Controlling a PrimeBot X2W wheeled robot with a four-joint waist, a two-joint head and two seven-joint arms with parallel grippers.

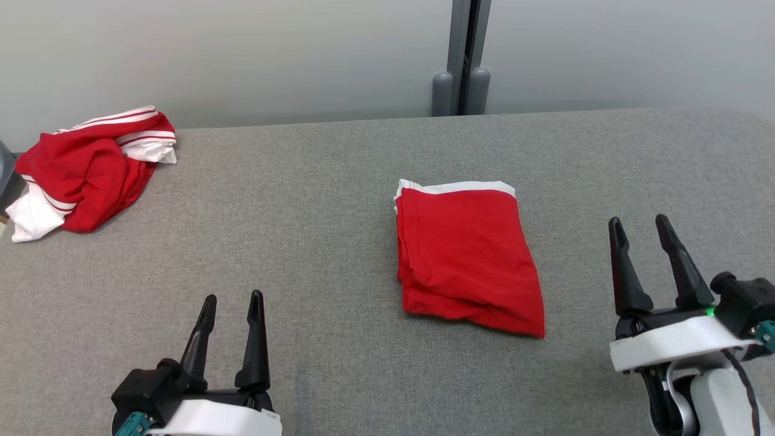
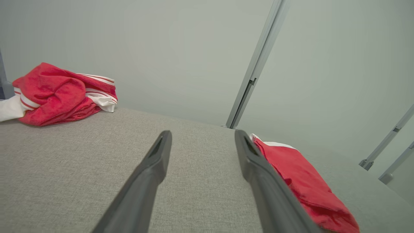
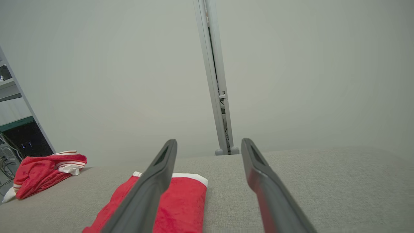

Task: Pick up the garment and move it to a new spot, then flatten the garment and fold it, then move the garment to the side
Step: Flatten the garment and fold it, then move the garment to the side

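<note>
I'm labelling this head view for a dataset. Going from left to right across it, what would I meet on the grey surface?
crumpled red and white clothes → left end effector, open → folded red garment → right end effector, open

Looks like a robotics lab or test cell, not a home; plain pale partition panels (image 1: 242,54) joined by a grey metal post (image 1: 465,54); big grey fabric-covered work table (image 1: 303,242); a shelf rack (image 3: 17,124) with tangled cables (image 3: 7,158) off to one side.
</note>
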